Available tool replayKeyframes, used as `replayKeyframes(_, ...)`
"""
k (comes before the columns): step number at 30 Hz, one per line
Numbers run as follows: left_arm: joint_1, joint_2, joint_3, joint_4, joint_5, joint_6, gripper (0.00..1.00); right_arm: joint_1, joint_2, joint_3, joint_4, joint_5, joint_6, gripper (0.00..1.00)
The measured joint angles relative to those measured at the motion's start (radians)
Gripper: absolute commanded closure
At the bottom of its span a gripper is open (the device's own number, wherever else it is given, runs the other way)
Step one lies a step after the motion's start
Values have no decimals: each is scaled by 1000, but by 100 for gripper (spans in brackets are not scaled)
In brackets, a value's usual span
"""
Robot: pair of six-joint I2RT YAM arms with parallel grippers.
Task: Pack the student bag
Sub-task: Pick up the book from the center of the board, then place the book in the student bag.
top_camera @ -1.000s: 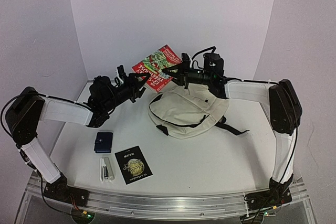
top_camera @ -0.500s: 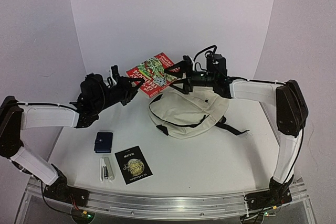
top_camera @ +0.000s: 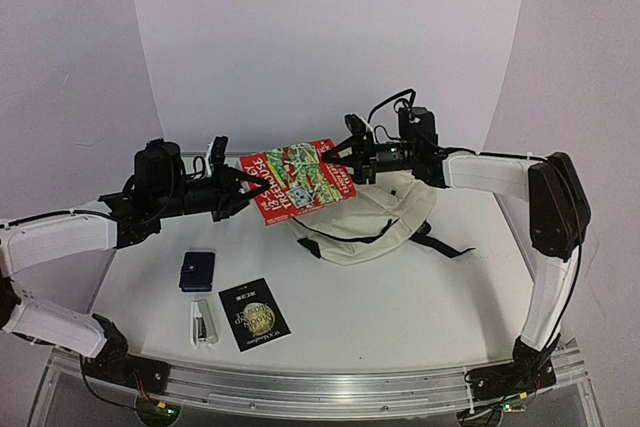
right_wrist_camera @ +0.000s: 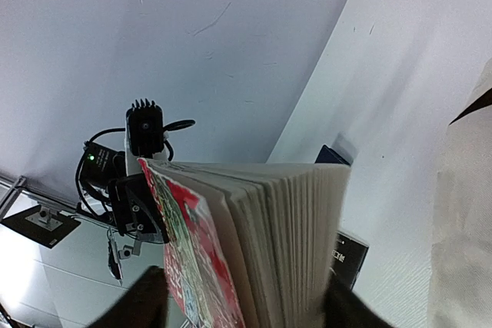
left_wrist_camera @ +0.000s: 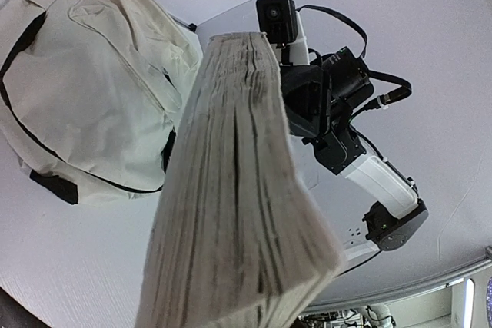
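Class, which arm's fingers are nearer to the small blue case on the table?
Left. The left fingers, holding the book, hang just behind the blue case; the right fingers are across the book, farther back and right.

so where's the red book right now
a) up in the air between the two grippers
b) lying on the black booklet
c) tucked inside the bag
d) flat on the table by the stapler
a: the red book is in the air, outside the student bag. The left gripper is shut on one end and the right gripper has a finger on either side of the other end.
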Motion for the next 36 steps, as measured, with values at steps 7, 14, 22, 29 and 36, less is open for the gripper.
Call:
replayKeyframes(7,-14,-95,15,-196,-85,16,100,12,0,-4,37,-12,-2,87)
replayKeyframes(14,-21,-146,22,-346,-228,13,100,20,0,92,-259,131,-243,44)
replayKeyframes(22,0,-277,-61,-509,-425,-20,100,35,1,199,-701,503,-731,32)
replayKeyframes(29,0,-368,-103,-498,-537,-71,100,216,56,238,-872,851,-1053,25)
replayKeyframes(36,-1,-405,-144,-498,-591,-114,100,334,162,308,-920,1089,-1211,24)
